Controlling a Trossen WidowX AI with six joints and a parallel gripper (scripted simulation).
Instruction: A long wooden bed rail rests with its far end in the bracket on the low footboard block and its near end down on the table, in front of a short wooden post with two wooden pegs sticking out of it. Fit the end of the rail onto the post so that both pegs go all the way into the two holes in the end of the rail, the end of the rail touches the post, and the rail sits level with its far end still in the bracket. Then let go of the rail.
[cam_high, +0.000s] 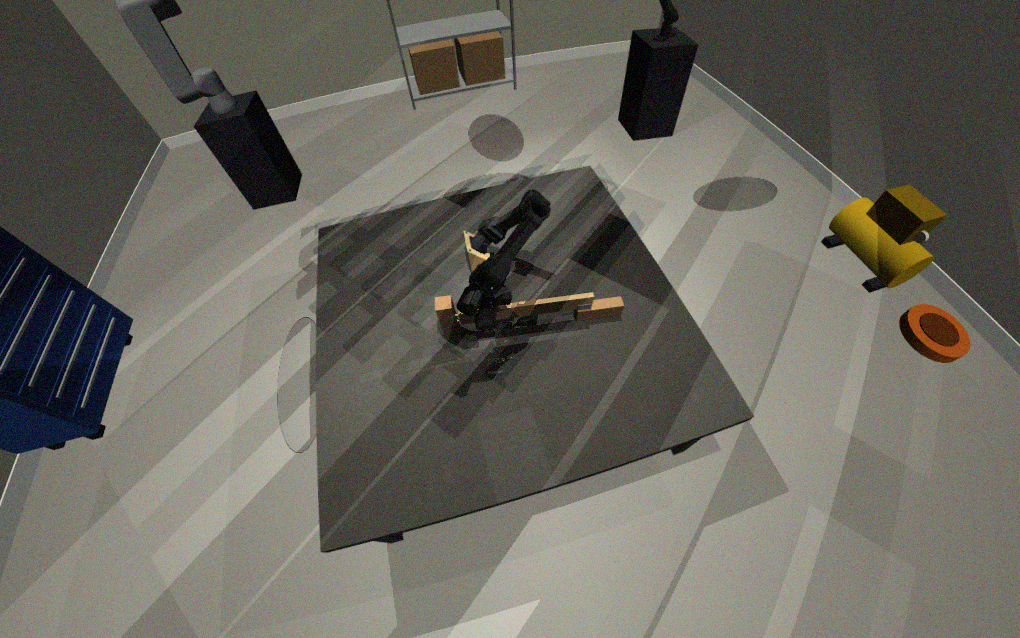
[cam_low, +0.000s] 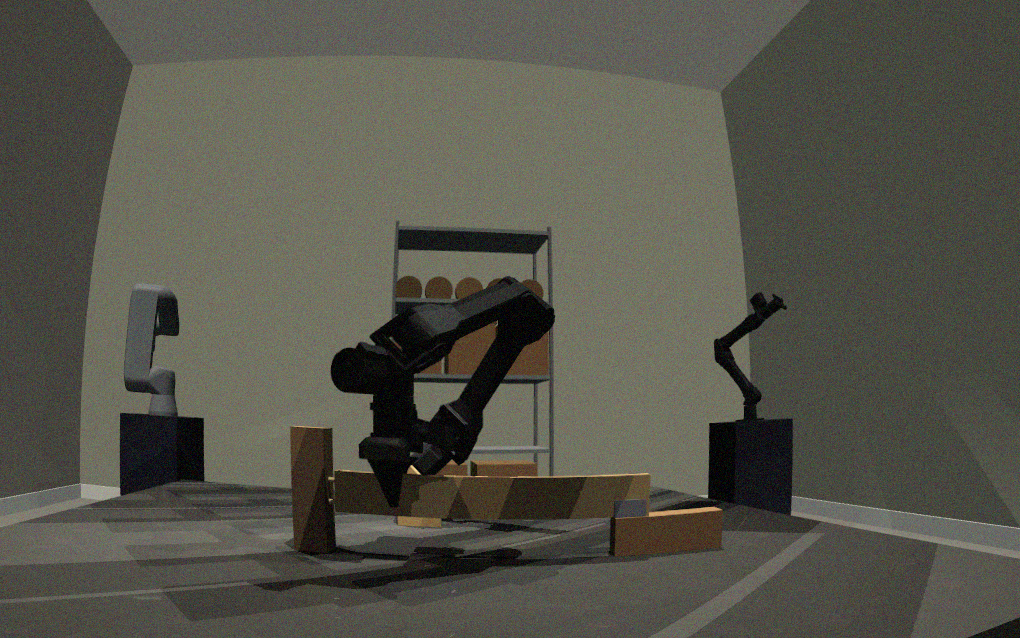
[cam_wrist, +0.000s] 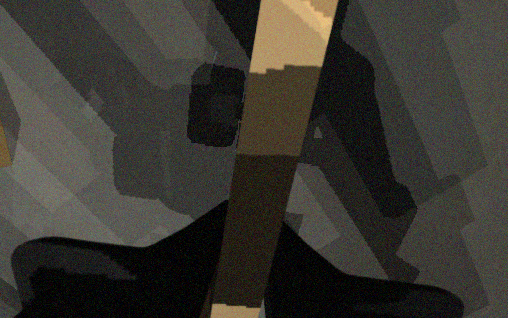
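A workshop or warehouse-like robot bay: bare walls and a pale concrete-like floor (cam_high: 752, 526) around a dark table (cam_high: 526, 421). At the back stands a metal shelf (cam_low: 472, 338) with cardboard boxes (cam_high: 457, 60). Two spare arms sit on black pedestals (cam_high: 248, 150) (cam_high: 655, 81). A blue drawer cabinet is at left, a yellow machine (cam_high: 887, 234) at right.
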